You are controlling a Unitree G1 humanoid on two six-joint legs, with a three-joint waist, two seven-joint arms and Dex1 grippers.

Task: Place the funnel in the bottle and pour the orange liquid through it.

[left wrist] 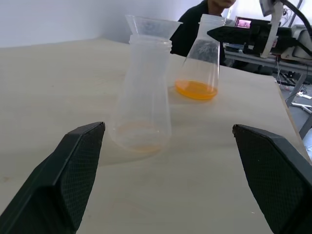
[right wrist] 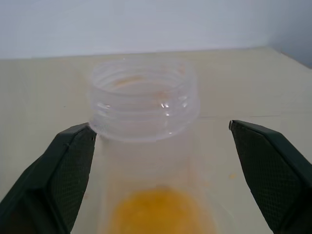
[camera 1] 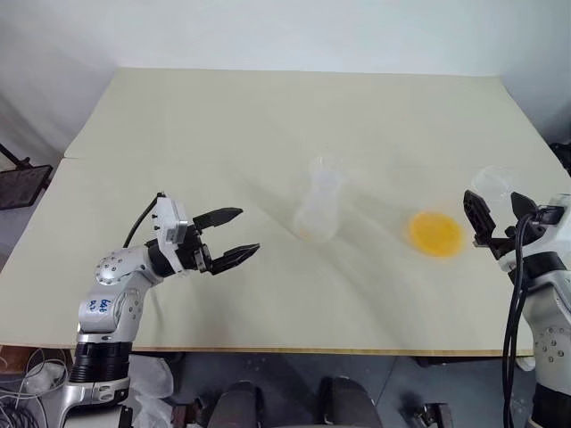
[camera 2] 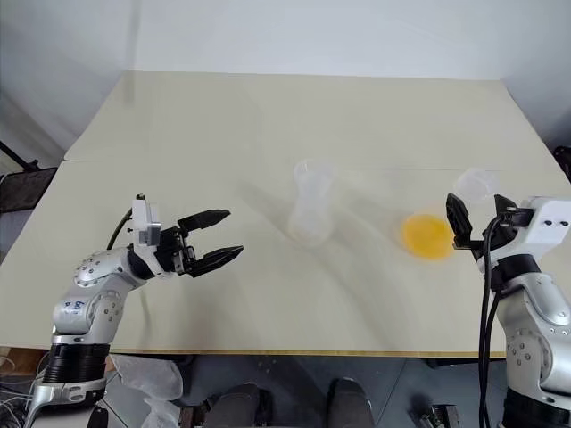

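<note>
The clear bottle stands mid-table, with the funnel seated in its neck; the funnel's flared rim tops the bottle in the left wrist view. To its right a second clear flask holds the orange liquid as a round patch in its base. My right gripper is open, and that flask's threaded mouth sits between its fingers. My left gripper is open and holds nothing, left of the bottle and pointing at it.
The beige table runs far beyond the flasks, and its front edge lies close to me. A black object stands off the left side. A person in dark clothing shows behind the flasks in the left wrist view.
</note>
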